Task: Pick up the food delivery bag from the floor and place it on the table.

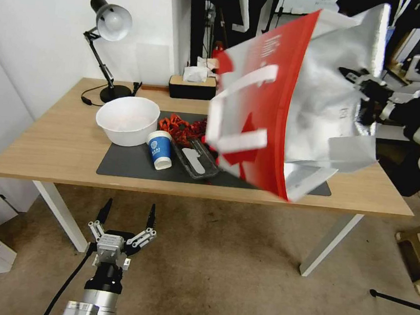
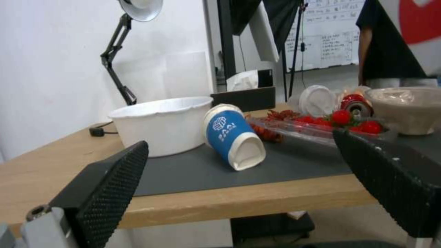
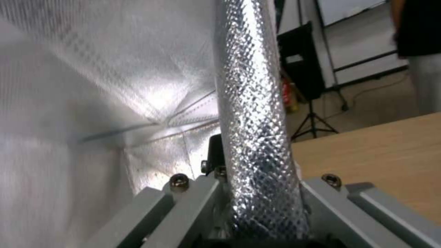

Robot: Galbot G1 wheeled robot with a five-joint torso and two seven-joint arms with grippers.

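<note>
Held tilted in the air over the table's [image 1: 33, 157] right end, food delivery bag [image 1: 293, 101], light, floppy, crushable; right gripper [image 1: 368, 88] clamped on its foil rim; left gripper [image 1: 125, 223] spread open, low by the front edge.

The scene is looked down upon from the head, facing forward over the table [image 1: 48, 153] and the floor [image 1: 219, 276], with the food delivery bag [image 1: 293, 101] seen close and high at the right. From the left wrist the table's front edge is faced nearly level and from near, between the spread fingers of the left gripper [image 2: 239, 186]; the white bowl [image 2: 161, 124], blue cup [image 2: 229, 134] and lamp [image 2: 124, 51] are shared with the head view. From the right wrist the bag's foil wall [image 3: 257, 137] is met very closely, a stretch of tabletop lying beyond
</note>
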